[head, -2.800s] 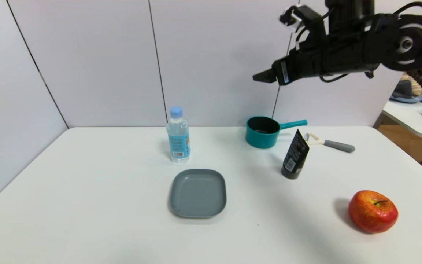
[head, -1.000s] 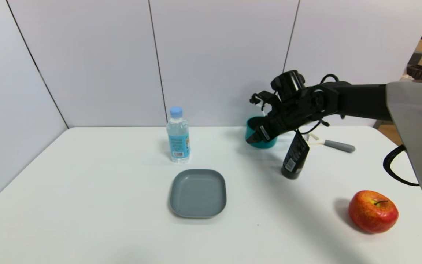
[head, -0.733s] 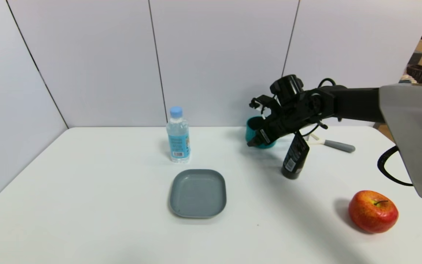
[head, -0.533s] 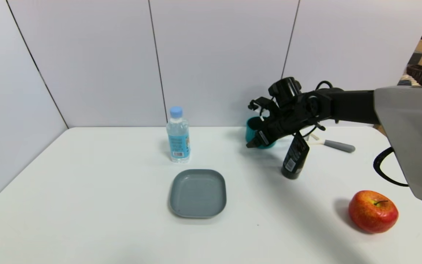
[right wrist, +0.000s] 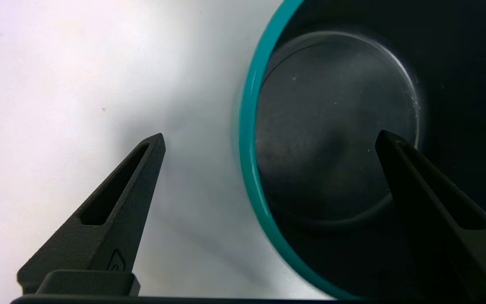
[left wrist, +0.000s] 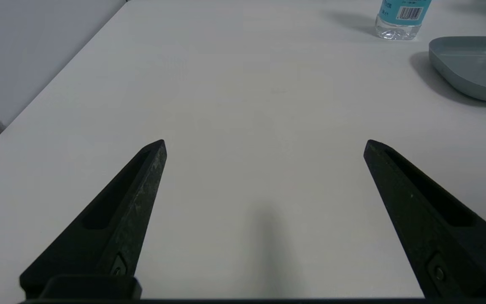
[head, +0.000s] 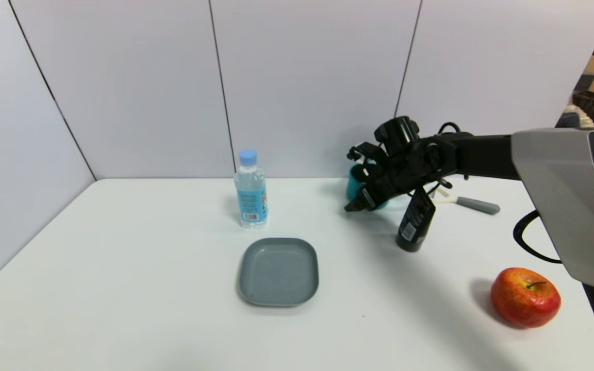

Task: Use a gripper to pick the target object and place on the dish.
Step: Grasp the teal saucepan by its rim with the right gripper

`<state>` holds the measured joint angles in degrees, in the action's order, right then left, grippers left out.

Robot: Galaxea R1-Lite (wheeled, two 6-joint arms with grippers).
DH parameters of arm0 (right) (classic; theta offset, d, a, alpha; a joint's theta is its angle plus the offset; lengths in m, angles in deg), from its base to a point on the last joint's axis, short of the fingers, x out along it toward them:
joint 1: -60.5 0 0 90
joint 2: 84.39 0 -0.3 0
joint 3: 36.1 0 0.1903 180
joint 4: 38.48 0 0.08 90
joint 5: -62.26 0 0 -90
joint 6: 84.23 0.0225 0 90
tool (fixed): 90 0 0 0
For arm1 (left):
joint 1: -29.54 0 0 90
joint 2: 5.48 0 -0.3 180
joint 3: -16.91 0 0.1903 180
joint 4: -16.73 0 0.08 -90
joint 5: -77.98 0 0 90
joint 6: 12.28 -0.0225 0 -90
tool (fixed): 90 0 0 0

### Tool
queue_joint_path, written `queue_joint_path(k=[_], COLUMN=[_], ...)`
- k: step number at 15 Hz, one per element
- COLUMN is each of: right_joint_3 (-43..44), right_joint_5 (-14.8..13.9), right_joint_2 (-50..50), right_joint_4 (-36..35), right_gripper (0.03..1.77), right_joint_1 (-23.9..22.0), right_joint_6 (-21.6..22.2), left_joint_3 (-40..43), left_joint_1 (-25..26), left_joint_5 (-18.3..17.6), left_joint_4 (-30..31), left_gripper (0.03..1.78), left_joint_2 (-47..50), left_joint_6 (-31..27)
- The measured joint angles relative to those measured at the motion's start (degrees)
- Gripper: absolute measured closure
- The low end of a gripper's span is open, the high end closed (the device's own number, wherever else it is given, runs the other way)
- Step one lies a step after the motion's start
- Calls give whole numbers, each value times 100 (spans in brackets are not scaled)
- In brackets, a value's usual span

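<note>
- With jaws spread wide, right gripper [right wrist: 268,141] straddles the teal saucepan [right wrist: 249,126] rim: one finger [right wrist: 433,202] over the dark inside, the other outside, nothing grasped.
- Left gripper [left wrist: 264,143] parked, fingers released.

The right arm [head: 488,149] is matte black, with a broad grey angular shell [head: 570,196] nearest the camera and a bulky cylindrical wrist module. Thin black cables [head: 526,239] loop around the wrist and below the shell. The right gripper [right wrist: 268,143] has tapered black fingers [right wrist: 112,219] with long recessed slots, a small embossed mark near each base, and a white barcode sticker [head: 365,194] on one side. The left gripper [left wrist: 264,145] matches, with a small screw [left wrist: 438,273] near each finger base.
</note>
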<state>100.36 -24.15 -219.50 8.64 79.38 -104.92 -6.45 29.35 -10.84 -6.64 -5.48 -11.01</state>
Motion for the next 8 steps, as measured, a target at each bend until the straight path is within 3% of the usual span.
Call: queue_joint_path(k=[6,8], right_joint_3=[0,0], right_joint_5=[2,5], right_joint_2=[-32,-30], right_joint_4=[-4,-39], right_gripper=[9,46], right_joint_1=[0,0], right_joint_6=[-116,-117], left_joint_3=[0,0], left_joint_1=[0,0], left_joint_5=[0,2], left_joint_4=[0,0], left_gripper=[12,12], left_joint_2=[0,0], left_joint_6=[2,2])
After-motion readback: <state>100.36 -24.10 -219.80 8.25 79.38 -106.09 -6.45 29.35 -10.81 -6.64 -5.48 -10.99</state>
